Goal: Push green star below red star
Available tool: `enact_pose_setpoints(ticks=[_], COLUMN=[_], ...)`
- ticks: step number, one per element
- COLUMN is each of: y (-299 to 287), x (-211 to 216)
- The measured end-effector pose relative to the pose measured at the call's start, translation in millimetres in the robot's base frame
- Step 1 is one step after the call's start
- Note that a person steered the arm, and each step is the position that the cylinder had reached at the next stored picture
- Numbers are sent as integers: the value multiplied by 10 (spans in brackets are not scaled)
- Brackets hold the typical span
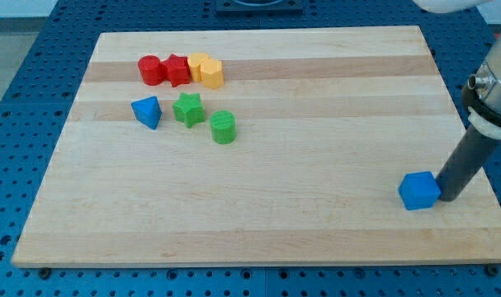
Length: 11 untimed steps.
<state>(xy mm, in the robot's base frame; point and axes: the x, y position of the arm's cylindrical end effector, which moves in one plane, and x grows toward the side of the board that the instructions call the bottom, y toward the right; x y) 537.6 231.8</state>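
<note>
The green star (188, 108) lies on the wooden board (267, 190) at the upper left, just below the red star (177, 69) and slightly to its right. The red star sits in a row between a red cylinder-like block (151, 70) on its left and two yellow blocks (206, 70) on its right. My tip (446, 196) is far away at the view's lower right, touching the right side of a blue cube (419, 190).
A blue triangular block (148, 111) lies left of the green star. A green cylinder (223, 127) lies to the star's lower right. The board rests on a blue perforated table (19, 99).
</note>
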Motion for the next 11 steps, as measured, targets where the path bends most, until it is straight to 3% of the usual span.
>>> enact_pose_setpoints(ticks=[1,2,3,4,5,7,8,9,11], y=[-37,-347,-430,-210,-295,-1505,-2249,-2912,-3241], x=[-333,-358,-120,-15,-212,-1180,-1445,-1514,-1012])
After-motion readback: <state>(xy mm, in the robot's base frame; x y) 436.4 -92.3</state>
